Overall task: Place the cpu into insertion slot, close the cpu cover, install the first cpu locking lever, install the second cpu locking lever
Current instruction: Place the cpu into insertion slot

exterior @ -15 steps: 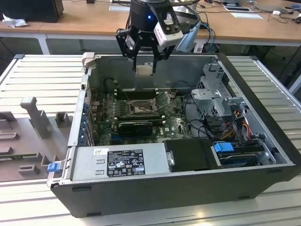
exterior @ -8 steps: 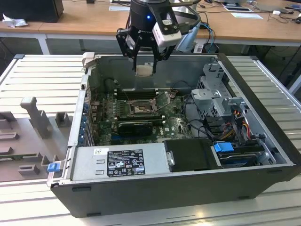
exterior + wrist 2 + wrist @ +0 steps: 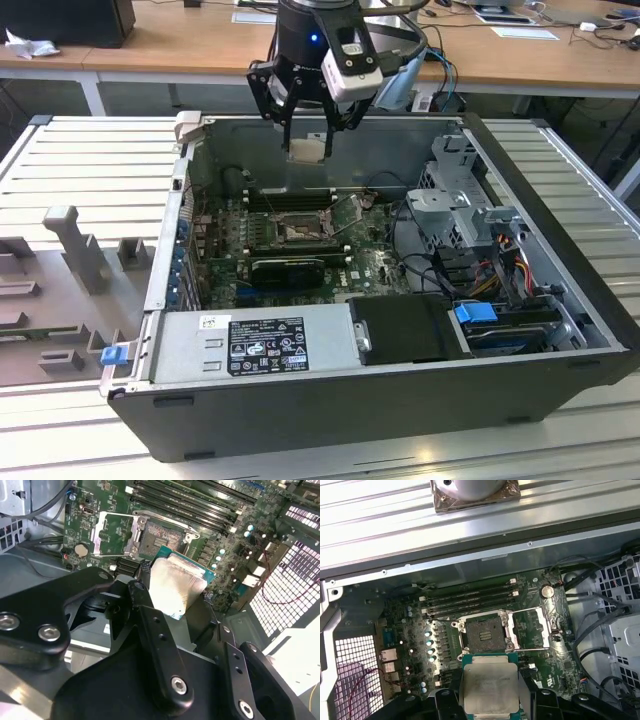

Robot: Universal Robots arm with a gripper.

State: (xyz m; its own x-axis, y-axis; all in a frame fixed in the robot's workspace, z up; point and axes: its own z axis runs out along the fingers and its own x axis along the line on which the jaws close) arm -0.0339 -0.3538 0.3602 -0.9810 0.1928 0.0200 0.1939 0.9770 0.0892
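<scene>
Between the tool's (image 3: 306, 142) jaws, which are closed on two opposite edges, sits the cpu (image 3: 305, 152), held flat with its pale metal lid facing up toward the wrist and a thin green rim showing around it. Below the tool and well apart from it lies the insertion slot (image 3: 482, 632), empty, on the green motherboard (image 3: 415, 630) inside the open computer case (image 3: 400, 400). The cpu cover (image 3: 533, 624) stands open to one side of the socket, leaving the contacts bare. I judge the chip to be light, stiff and thin, with a slick lid and a delicate underside. An edge grip like this one suits it, and the socket's fine contacts would not forgive a tilted or forceful landing. The arm points straight down over the case, wrist vertical and chip level. Whether the chip sits squarely above the socket I cannot tell.
</scene>
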